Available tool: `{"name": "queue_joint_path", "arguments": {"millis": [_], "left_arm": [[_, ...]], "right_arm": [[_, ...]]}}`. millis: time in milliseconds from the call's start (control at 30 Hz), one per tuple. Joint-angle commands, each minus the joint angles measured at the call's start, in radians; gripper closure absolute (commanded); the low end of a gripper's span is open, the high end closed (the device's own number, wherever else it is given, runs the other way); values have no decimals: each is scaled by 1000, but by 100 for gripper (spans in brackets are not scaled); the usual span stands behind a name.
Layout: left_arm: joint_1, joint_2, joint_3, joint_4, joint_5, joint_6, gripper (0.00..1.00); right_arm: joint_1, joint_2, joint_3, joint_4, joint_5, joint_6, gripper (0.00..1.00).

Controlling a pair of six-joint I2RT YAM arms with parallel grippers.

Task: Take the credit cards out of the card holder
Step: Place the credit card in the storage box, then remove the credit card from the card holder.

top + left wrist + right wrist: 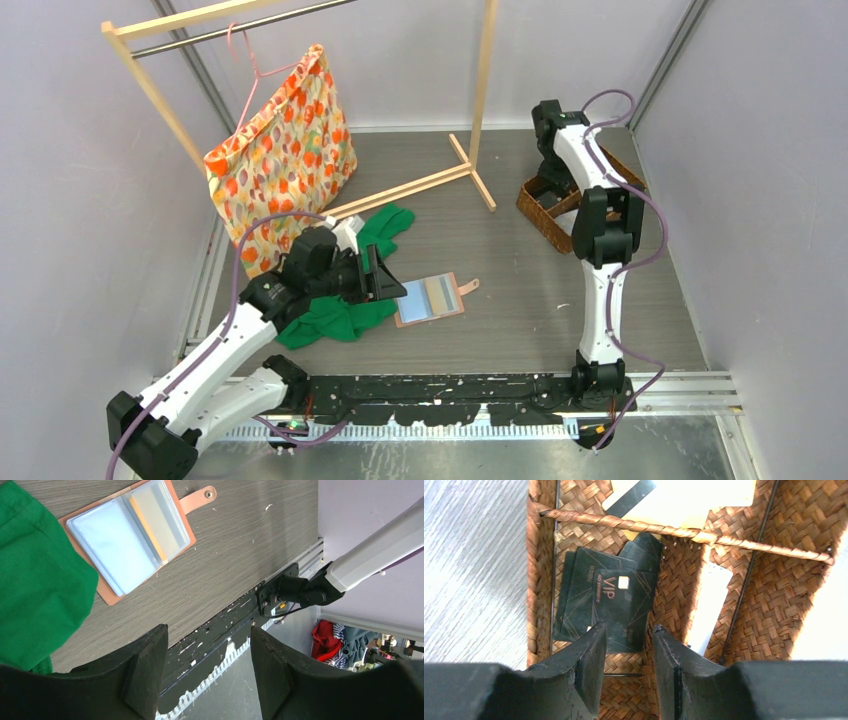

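grey tabletop (520, 300) holds the card holder (430, 298), lying open just past the left fingers (383, 273), long side pointing away from them. they are open and empty. right fingers (548, 188), open too, hang far off over the basket (540, 225).

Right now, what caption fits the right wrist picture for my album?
Open right tool hovers over flat black VIP cards lying in the brown wicker basket.

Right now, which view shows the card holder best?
Left wrist: the card holder lies open, close up, sleeves and snap tab clear. Top external shows it small, beside the green cloth. Right wrist misses it.
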Motion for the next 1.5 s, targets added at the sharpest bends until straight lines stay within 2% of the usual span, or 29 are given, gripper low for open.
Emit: {"name": "queue_joint_path", "arguments": {"millis": [0,133,267,367,500,600,633,667,733,800,867,1000,1467], "left_arm": [[4,5,7,20,53,-1,38],[5,14,2,40,65,-3,38],[5,47,-9,51,73,4,38],[4,74,-29,95,76,-13,38],[2,170,-50,159,102,-35,38],[0,281,-41,198,136,-46,41],[-1,301,-49,235,140,-59,41],[-1,316,-60,273,139,-75,42],[-1,344,-77,328,106,-106,42],[0,385,-83,371,73,-134,43],[-1,431,-101,455,64,-193,45],[-2,487,-134,563,44,-252,46],[11,478,-179,512,-32,-222,47]], "right_arm": [[-3,-34,14,70,-71,-25,55],[-1,-154,-75,198,-212,-80,55],[24,-360,-219,351,-372,-166,53],[53,-554,-425,460,-446,-190,48],[106,-809,-813,639,-516,-159,44],[238,-907,-1020,715,-580,-134,44],[293,-918,-1068,724,-583,-123,44],[348,-924,-1113,742,-590,-103,49],[425,-931,-1232,837,-653,-49,68],[458,-934,-1346,995,-737,20,73],[475,-924,-1411,1094,-779,69,74],[507,-882,-1423,1132,-802,83,73],[547,-717,-1406,1223,-804,102,63]]}}
